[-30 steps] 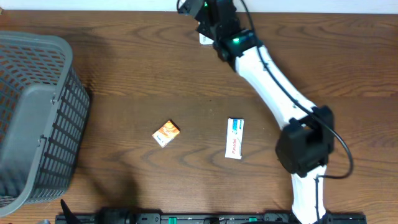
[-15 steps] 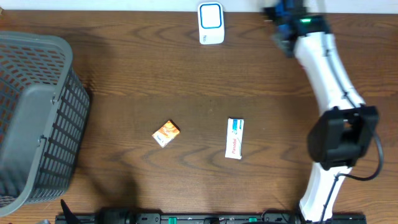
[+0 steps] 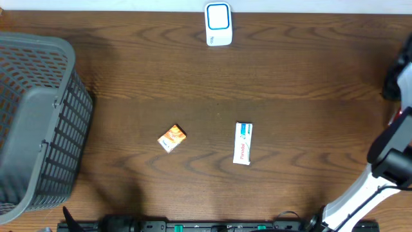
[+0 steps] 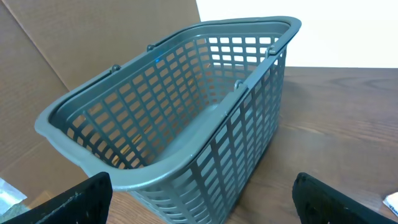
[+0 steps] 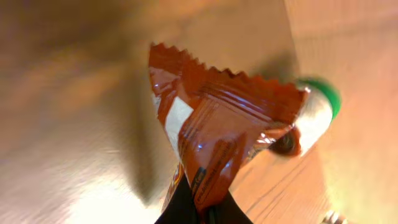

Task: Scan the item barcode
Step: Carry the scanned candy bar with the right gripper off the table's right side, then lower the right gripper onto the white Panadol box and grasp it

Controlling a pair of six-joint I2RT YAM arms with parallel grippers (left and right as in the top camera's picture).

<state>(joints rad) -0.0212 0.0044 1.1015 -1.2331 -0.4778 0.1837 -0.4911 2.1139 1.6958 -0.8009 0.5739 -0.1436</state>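
Dark wood counter, pale wall strip along the far edge. Right pincer is closed on the bottom of a red-brown snack packet, crimped edge up, blurry wood behind it. In the overhead view the right arm shows at the right edge, the left pincer's tips at the bottom left. Left pincer is spread wide, holding nothing, facing the grey plastic basket at the counter's left. White-blue barcode scanner sits at the far edge. Mid-counter lie a small orange box and a white Panadol box, apart from each other.
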